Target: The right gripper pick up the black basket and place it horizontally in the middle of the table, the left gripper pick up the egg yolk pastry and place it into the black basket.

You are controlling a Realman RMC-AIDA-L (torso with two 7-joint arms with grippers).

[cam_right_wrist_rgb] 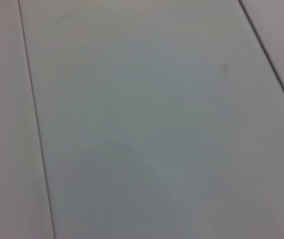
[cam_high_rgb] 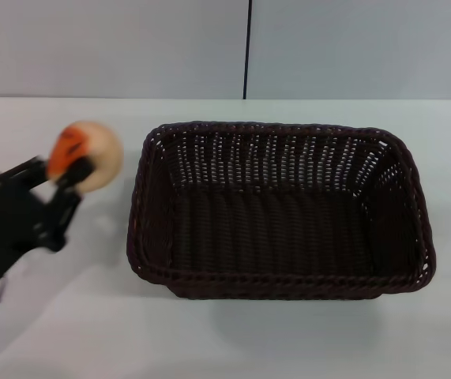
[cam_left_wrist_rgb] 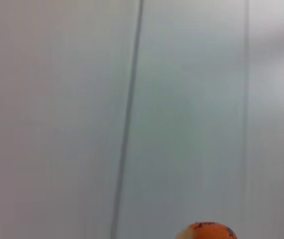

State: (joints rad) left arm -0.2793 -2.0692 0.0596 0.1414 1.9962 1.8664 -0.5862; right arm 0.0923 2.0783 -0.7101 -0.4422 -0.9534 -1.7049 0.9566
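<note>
The black basket lies lengthwise across the middle of the white table, open side up and empty. My left gripper, all black, is at the left of the head view, shut on the egg yolk pastry. It holds the pastry in the air to the left of the basket's left rim. The pastry's orange-red top also shows at the edge of the left wrist view. My right gripper is out of view; its wrist view shows only a grey panelled wall.
A grey wall with a dark vertical seam stands behind the table's far edge. Bare tabletop lies in front of the basket and to its left under my left arm.
</note>
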